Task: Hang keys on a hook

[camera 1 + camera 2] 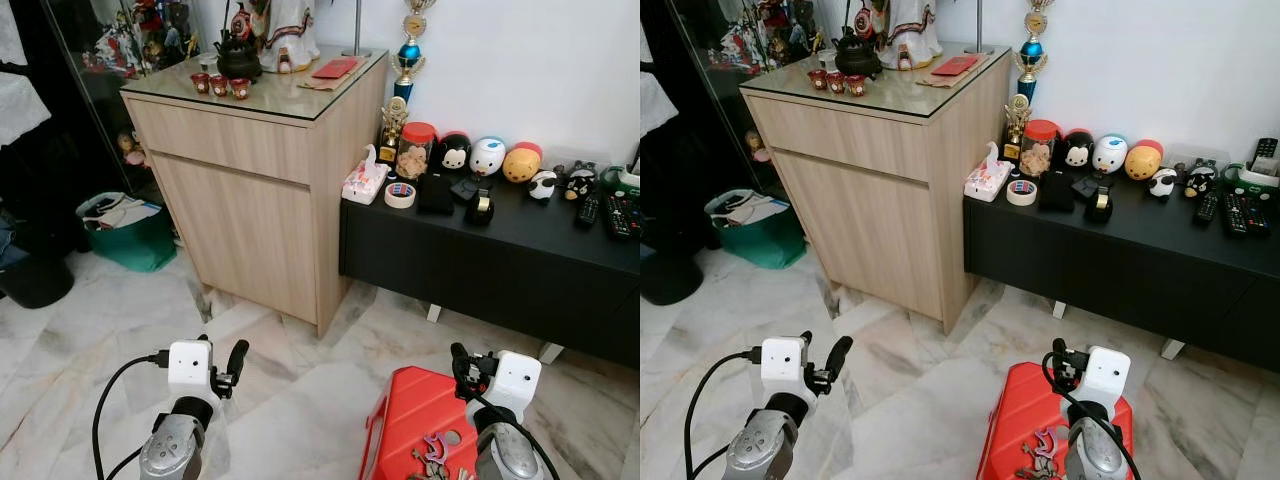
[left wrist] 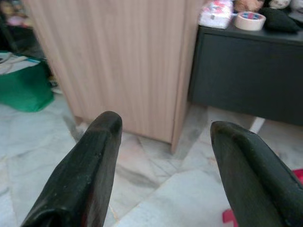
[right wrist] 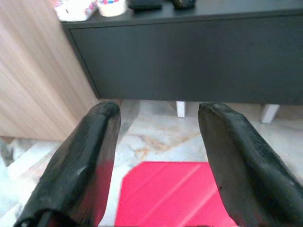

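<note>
keys on the red stool, both claws held low and spread

the left claw [image 2: 161, 156] is held low over the marble floor [image 1: 290, 400], its silver forearm reaching forward, its two black fingers [image 2: 80, 175] spread apart with nothing between them, aimed at the base of the wooden cabinet [image 1: 250, 200]. a green bag [image 1: 125, 235] sits on the floor left of that cabinet.

the keys [image 1: 432, 455] lie in a loose bunch on the top of the red stool [image 1: 410, 420], close to the robot, just beside the right forearm. the bunch is small and partly cut off at the frame edge, with a pinkish curved piece and dull metal bits; its long axis and heading cannot be told.

the right claw [image 3: 158, 156] hovers above the far part of the red stool, forearm reaching forward, fingers spread and empty, pointing toward the low black tabletop [image 1: 520, 225] that carries a tape roll [image 1: 400, 194] and a row of round toy figures [image 1: 488, 156].
</note>
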Tool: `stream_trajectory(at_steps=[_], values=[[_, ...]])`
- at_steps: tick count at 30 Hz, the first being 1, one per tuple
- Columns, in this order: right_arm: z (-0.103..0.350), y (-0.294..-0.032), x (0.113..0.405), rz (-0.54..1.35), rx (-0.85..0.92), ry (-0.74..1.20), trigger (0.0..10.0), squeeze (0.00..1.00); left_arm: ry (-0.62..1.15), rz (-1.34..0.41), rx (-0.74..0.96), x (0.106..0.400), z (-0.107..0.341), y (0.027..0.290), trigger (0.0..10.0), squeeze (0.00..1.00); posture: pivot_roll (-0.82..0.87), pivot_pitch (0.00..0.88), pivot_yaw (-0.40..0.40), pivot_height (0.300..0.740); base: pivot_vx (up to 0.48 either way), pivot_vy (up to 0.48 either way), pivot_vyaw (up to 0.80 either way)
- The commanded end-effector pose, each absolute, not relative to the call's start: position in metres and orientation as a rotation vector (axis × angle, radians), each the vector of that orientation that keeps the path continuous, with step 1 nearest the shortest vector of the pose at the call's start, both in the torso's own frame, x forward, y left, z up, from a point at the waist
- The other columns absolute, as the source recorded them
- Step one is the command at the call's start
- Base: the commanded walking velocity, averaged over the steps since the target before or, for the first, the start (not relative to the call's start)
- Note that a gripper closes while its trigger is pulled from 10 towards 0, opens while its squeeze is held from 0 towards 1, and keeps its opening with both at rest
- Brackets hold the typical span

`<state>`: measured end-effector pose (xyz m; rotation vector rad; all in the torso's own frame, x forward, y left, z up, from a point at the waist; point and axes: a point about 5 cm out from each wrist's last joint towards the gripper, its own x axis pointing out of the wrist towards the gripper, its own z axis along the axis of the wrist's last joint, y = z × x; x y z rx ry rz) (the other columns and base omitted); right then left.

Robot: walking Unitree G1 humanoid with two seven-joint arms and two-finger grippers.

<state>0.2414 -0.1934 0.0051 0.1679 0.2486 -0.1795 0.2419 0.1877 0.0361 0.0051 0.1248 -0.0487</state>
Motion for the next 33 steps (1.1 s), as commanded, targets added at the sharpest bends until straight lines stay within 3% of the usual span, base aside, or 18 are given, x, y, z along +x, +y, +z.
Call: stream_trajectory(at_steps=[1,16,27,33], values=[[0.0054,-0.1938,0.2415,-0.182,0.172,0.253,10.0,0.00,0.107,-0.056,0.000,0.2445,0.0407,0.1859,10.0,0.00,0.01,0.000,0.010,0.740,0.000,0.000,-0.75],[0.0038,-0.1904,0.2409,-0.174,0.177,0.263,10.0,0.00,0.109,-0.053,-0.006,0.2442,0.0399,0.1873,10.0,0.00,0.01,0.000,0.014,0.740,0.000,0.000,-0.75],[0.0024,-0.1909,0.2395,-0.177,0.179,0.264,10.0,0.00,0.109,-0.044,-0.001,0.2427,0.0396,0.1878,10.0,0.00,0.01,0.000,0.014,0.740,-0.085,0.000,0.00],[0.0007,-0.1909,0.2393,-0.173,0.183,0.273,10.0,0.00,0.113,-0.047,-0.007,0.2420,0.0389,0.1871,10.0,0.00,0.01,0.000,0.013,0.740,0.000,0.000,-0.68]])
